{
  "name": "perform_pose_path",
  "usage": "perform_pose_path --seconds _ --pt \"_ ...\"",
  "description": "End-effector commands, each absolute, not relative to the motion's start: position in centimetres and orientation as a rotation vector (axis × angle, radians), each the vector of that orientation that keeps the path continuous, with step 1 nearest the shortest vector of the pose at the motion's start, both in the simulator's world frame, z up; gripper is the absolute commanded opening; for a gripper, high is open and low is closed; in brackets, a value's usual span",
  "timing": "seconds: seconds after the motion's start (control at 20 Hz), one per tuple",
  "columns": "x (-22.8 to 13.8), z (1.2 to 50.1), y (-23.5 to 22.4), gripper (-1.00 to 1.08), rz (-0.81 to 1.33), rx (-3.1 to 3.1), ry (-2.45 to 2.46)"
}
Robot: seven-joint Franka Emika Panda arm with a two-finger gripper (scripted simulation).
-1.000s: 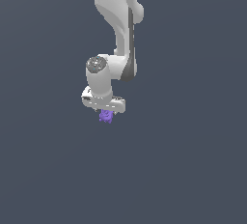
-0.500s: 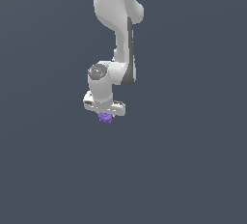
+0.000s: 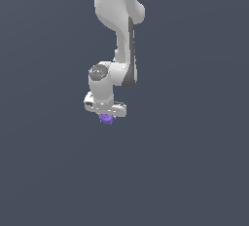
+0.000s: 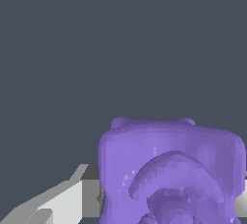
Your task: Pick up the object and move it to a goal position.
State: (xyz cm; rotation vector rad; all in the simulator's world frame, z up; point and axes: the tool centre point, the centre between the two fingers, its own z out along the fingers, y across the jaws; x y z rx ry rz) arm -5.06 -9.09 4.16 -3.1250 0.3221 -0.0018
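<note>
Arm essentially still since a second ago, gripper point(image 3: 106, 115) holding purple object point(image 3: 106, 119). Fingers point(image 4: 62, 201) clamping object, which is sitting between them, protruding below tips. Likely light, rigid, knobbly; flatter flanks seemingly offering surest hold.

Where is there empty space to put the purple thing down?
Almost everywhere. The grey floor is bare on both sides of the arm and in front of it. The only crowded spot is right at the gripper, where the purple object sits between its fingers.
</note>
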Motion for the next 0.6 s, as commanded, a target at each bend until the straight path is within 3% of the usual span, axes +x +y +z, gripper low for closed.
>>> perform_pose_path --seconds 0.0,0.55 --pt "-5.0 4.2 -9.1 -1.0 -0.002 -3.125 0.322" --pt "-2.4 5.5 -4.5 -1.0 -0.002 -3.125 0.322"
